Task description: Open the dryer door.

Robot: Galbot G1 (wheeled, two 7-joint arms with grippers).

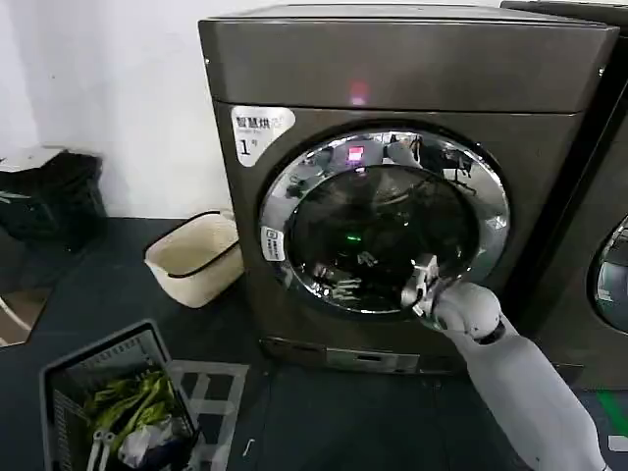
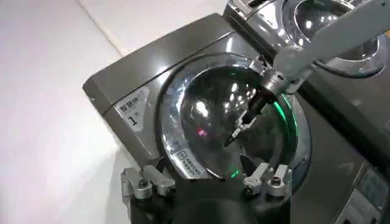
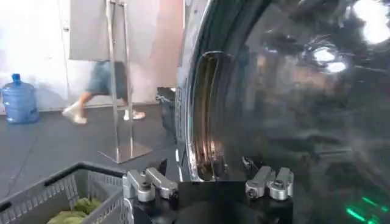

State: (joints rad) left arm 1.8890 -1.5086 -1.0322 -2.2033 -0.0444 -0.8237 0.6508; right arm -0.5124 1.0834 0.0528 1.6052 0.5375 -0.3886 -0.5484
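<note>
My right end effector [image 1: 424, 285] at the dryer door [image 1: 385, 222], fingers spread.
Door still shut on the dryer [image 1: 412, 69]; I judge I'm reaching, and next must hook its chrome rim and pull.

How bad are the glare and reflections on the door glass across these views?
Head view: the dryer door has bright highlights on its chrome ring, with pink light spots at the top of the door and a green one mid-glass. Left wrist view: white glare patches and a green glow across the glass. Right wrist view: washed-out highlights at the glass's edge, and reflections mask the interior.
</note>
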